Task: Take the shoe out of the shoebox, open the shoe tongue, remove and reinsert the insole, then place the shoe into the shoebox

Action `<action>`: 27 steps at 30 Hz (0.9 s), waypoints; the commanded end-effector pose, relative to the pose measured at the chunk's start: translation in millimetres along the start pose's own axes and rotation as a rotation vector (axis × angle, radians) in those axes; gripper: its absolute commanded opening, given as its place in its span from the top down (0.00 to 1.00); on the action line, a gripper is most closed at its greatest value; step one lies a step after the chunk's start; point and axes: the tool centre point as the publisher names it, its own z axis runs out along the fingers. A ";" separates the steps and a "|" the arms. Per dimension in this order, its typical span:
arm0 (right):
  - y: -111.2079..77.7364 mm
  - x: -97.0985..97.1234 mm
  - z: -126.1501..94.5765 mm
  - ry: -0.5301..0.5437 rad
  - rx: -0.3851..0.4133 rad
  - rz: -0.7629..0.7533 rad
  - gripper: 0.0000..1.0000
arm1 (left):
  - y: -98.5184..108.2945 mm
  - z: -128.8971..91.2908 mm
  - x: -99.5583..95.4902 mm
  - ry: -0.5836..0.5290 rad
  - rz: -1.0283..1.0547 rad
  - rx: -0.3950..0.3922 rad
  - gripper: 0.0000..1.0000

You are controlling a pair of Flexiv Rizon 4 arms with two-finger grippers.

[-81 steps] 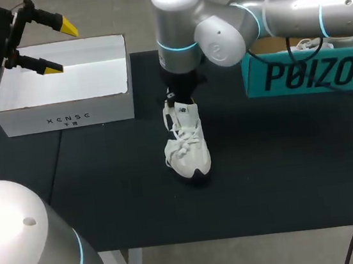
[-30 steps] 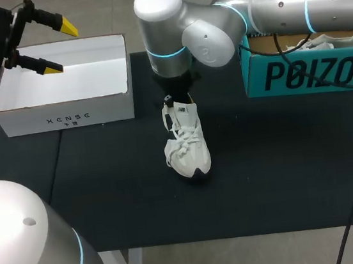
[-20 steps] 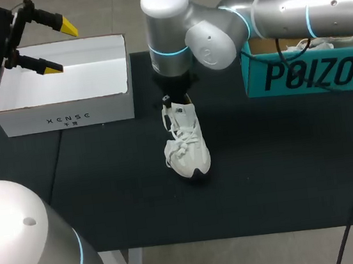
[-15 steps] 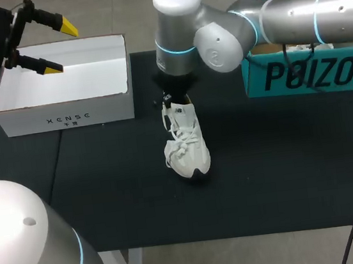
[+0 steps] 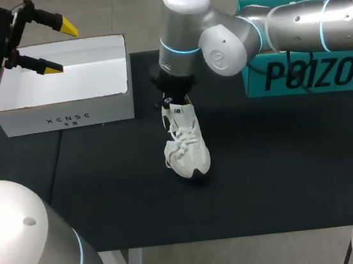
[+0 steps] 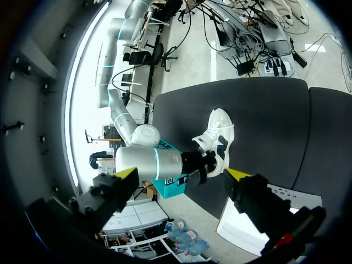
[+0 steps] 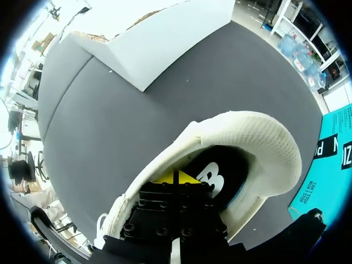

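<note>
So far, we have the white lace-up sneaker [image 5: 186, 145] out and standing on the black table [image 5: 284, 170], near the open white cardboard shoebox [image 5: 65, 116]. Our right gripper [image 7: 176, 177] is down inside the shoe's collar over the black insole [image 7: 220, 176]; we cannot tell whether it grips anything. Our left gripper [image 5: 60, 48] hangs spread above the box. We judge the insole not yet out, so pulling, refitting and boxing remain.

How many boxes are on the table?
2: an open white cardboard box at the far left; a teal cardboard box at the far right, partly hidden by the right arm.
</note>
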 end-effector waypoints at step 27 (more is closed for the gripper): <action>-2.8 -36.3 -4.0 -0.171 0.056 0.152 1.00 | 0.4 0.0 -0.3 0.003 0.000 0.000 0.00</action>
